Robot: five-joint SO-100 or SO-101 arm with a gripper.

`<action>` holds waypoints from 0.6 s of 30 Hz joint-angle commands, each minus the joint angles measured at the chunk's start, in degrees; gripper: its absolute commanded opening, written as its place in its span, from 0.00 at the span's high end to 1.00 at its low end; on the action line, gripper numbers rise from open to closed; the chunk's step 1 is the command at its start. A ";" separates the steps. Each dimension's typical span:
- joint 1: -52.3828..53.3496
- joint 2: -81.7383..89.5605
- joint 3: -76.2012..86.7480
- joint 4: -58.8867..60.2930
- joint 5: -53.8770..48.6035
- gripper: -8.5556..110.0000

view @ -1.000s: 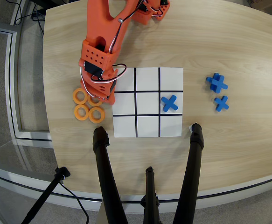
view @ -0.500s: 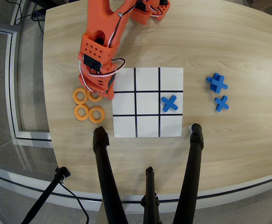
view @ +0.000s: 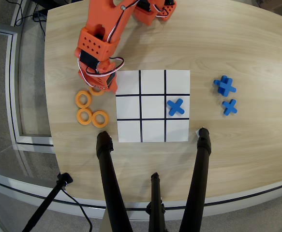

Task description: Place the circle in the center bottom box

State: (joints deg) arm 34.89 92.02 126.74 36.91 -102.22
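Fingers [view: 102, 88] around circle [view: 96, 91], box [view: 153, 82] bare

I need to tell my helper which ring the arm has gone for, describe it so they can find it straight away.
Start at the white grid on the table and look just off its left edge in the overhead view, where four orange rings sit. The ring is the one nearest the arm's base, partly hidden beneath the gripper; the other three lie fully uncovered.
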 commanded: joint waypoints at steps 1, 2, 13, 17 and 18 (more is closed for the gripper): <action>0.44 0.44 -2.37 7.12 -0.97 0.73; 0.62 0.44 -3.34 9.05 -1.05 0.73; 1.49 -0.26 -7.38 19.78 -2.02 0.77; 2.20 -0.88 -7.47 18.02 -2.20 0.78; 2.55 -1.05 -7.47 17.05 -2.20 0.79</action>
State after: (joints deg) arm 36.47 91.32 120.41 55.81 -104.06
